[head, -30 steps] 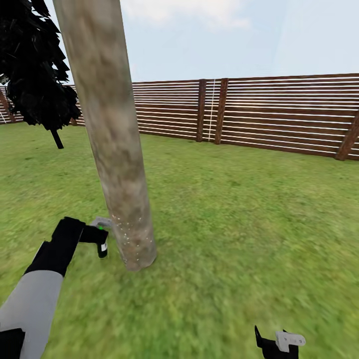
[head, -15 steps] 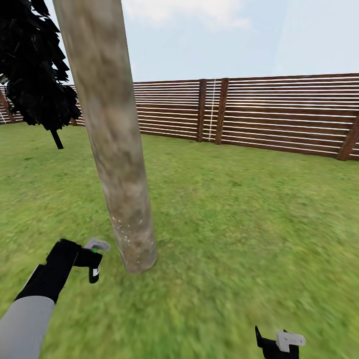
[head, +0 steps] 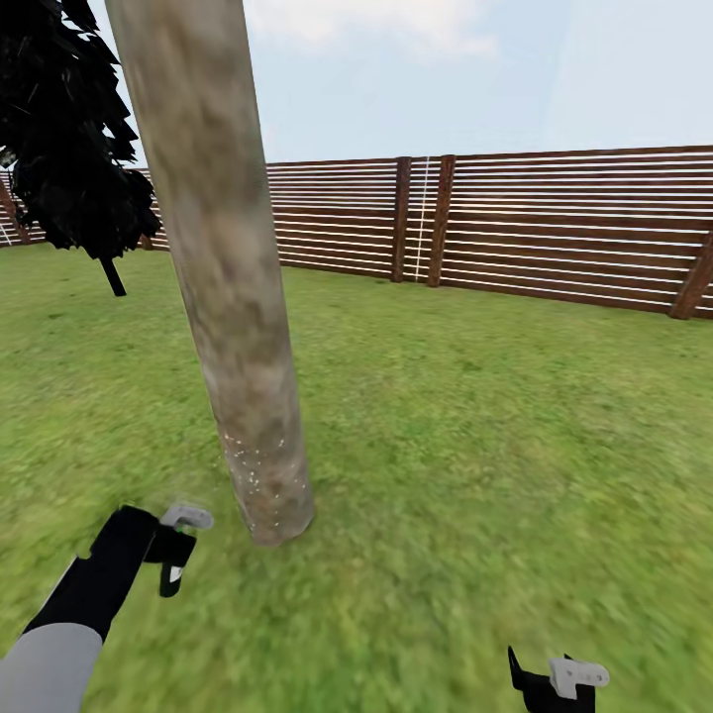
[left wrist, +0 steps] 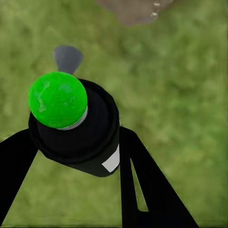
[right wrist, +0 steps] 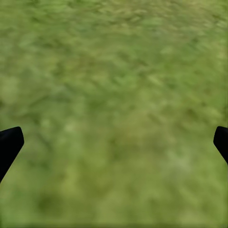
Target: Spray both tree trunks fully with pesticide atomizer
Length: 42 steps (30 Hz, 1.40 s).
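Note:
A thick mottled grey-beige tree trunk (head: pixel 243 297) rises from the lawn left of centre, leaning slightly. White-yellow pesticide specks (head: pixel 259 473) dot its lowest part. My left gripper (head: pixel 174 557) hangs low to the left of the trunk base, shut on the pesticide atomizer (head: pixel 178 543). In the left wrist view the atomizer (left wrist: pixel 78 133) is a black bottle with a green ball top and a grey nozzle (left wrist: pixel 68 58), gripped between the black fingers (left wrist: pixel 137 175), and the trunk base (left wrist: pixel 137 10) lies just beyond. My right gripper (head: pixel 551 683) is at the lower edge, open over bare grass (right wrist: pixel 114 142).
A dark, near-black tree (head: pixel 69 139) stands at the far left. A brown slatted fence (head: pixel 515 223) closes the lawn behind. Open grass (head: pixel 495 446) spreads to the right of the trunk.
My left arm has come down and back toward me with the atomizer, moving away from the trunk. The right gripper and the camera have stayed put.

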{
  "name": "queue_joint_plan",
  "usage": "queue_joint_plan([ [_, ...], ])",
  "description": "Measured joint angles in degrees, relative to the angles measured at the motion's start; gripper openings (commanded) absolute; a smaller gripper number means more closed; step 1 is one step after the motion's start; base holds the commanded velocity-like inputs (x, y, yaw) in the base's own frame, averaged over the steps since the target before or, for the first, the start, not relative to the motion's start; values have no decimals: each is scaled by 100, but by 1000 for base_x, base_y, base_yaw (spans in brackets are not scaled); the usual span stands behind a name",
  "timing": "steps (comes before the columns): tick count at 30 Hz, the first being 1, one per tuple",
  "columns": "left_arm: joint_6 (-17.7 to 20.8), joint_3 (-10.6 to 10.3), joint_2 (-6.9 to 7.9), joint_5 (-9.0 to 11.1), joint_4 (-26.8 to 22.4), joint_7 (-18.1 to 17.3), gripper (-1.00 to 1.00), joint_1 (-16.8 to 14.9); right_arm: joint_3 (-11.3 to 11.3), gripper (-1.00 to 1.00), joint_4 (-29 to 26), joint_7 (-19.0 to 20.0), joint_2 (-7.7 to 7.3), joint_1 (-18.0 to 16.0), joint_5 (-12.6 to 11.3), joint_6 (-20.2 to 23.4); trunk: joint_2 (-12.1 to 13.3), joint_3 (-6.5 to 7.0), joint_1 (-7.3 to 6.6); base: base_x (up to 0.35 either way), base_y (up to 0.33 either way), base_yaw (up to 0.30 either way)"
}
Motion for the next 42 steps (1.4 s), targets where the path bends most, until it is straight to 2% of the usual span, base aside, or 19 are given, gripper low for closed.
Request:
queue_joint_plan([
  [4, 29, 32, -42, 49, 68, 63, -100, 40, 0, 100, -1, 0, 0, 0, 0, 0, 0, 0, 0, 0, 0, 0],
  [8, 13, 49, -286, 113, 826, 135, -100, 42, 0, 100, -1, 0, 0, 0, 1, 0, 0, 0, 0, 0, 0, 0],
  [9, -108, 200, -303, 287, 950, 190, -100, 41, 0, 100, -1, 0, 0, 0, 0, 0, 0, 0, 0, 0, 0, 0],
  [10, -281, 474, -306, 432, 987, 272, -100, 40, 0, 100, -1, 0, 0, 0, 1, 0, 0, 0, 0, 0, 0, 0],
  [12, -462, 887, -311, 524, 1021, 602, -100, 41, 0, 100, -1, 0, 0, 0, 2, 0, 0, 0, 0, 0, 0, 0],
  [14, -524, 1025, -315, 556, 1179, 1007, -100, 42, 0, 100, -2, 0, 0, 0, 1, -1, 0, 0, 0, 0, -146, 0],
  [16, -534, 1056, -326, 602, 1320, 1175, -100, 42, 0, 100, -3, 0, 0, 0, 0, -1, 0, 0, 0, 30, -236, 0],
  [21, -544, 1064, -338, 619, 1547, 1237, -100, 41, 0, 100, -4, 0, 0, 0, -1, -1, 0, 0, -1, 95, -264, 0],
  [27, -565, 1064, -531, 576, 1565, 1243, -100, 41, 0, 100, -4, 0, 0, 0, -1, -1, 0, 0, -1, 88, -269, 0],
  [42, -565, 1047, -528, 571, 1534, 1242, -100, 43, 0, 100, -2, -8, 0, -1, -1, 0, 0, 0, 0, 1, -276, 209],
])
